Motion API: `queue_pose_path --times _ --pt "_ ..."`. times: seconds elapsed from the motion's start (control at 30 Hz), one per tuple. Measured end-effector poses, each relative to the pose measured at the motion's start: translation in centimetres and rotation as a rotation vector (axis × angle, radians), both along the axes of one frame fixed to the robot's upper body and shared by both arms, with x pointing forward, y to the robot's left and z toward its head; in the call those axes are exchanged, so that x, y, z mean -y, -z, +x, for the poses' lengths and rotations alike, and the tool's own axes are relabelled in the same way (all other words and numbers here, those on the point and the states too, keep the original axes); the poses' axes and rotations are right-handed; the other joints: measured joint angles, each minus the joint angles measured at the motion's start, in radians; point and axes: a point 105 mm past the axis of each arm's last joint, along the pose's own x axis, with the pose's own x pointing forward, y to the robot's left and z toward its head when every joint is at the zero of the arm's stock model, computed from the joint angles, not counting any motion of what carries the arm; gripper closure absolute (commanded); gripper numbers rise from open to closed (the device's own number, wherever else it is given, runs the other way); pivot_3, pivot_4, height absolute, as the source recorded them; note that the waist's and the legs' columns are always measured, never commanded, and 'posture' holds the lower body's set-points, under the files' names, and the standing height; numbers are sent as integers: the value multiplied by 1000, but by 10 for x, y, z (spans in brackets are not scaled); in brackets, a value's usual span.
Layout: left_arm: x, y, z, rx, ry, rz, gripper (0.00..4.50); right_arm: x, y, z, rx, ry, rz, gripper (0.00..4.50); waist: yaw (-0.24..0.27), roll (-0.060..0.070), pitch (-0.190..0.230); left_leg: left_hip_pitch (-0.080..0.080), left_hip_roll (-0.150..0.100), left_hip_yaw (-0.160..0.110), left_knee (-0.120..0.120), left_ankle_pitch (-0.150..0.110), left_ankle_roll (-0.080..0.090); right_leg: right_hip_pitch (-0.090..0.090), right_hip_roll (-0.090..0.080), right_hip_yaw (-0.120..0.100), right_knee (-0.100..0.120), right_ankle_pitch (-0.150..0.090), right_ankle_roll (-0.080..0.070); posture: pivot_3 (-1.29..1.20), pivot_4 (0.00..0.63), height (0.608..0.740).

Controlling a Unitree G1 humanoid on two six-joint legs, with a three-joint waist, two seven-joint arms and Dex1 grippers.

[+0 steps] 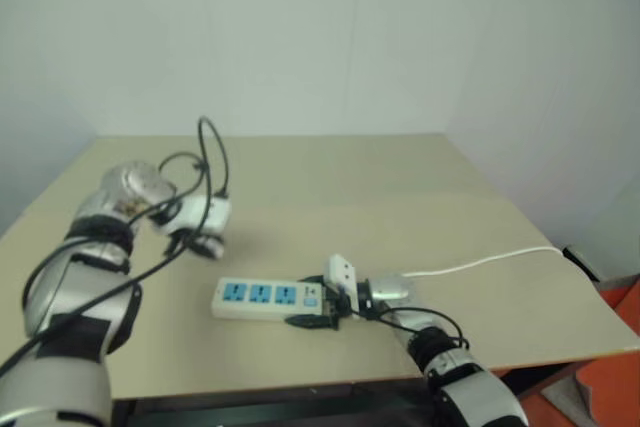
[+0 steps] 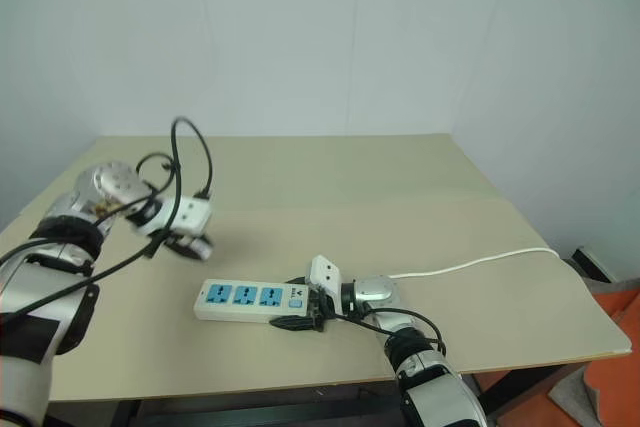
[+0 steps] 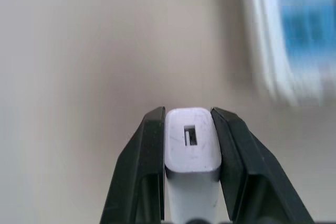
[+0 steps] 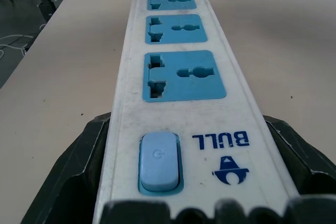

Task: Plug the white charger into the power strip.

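In the left wrist view the white charger (image 3: 191,145) is pinched between two black fingers (image 3: 149,174), its small slot facing the camera. My left gripper (image 1: 205,243) is shut on it and hangs above the table, up and to the left of the power strip (image 1: 268,297). The strip lies flat near the table's front edge, three blue sockets up, and appears blurred in the left wrist view (image 3: 294,35). My right gripper (image 1: 322,309) is shut on the strip's switch end, one finger (image 4: 79,171) on each long side of the power strip (image 4: 178,77).
The strip's thin white cable (image 1: 480,262) runs right across the tan table (image 1: 400,187) toward its right edge. An orange object (image 1: 612,367) sits below the table's right corner. Black cables (image 1: 210,152) loop above my left wrist. White walls close the back and right.
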Motion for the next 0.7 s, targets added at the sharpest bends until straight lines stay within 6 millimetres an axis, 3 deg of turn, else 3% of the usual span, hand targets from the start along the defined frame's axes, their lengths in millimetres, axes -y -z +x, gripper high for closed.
queue_pose_path --times 0.2,0.33,0.5,0.7 --pt "41 -30 -8 -19 83 -589 3487 -1 0 0 0 -6 -4 1066 -3 0 0 0 0 -1 2 0 0 1 0 0 1 0 0 0 150 740" --pt "54 -40 -20 -81 107 -870 3487 -3 0 -1 -4 -17 -7 1066 -9 0 0 1 0 -1 1 0 0 2 0 0 1 0 0 0 150 740" --pt "62 -26 -41 -203 89 -1006 3487 -4 1 -1 -8 -21 -12 1066 -13 0 0 5 0 -2 1 0 0 6 1 -1 0 0 0 0 150 740" --pt "70 9 -59 -331 60 -961 3487 -4 3 -2 -18 -19 -17 1066 -12 0 0 11 0 -3 1 0 0 13 0 -2 -2 0 0 0 150 740"
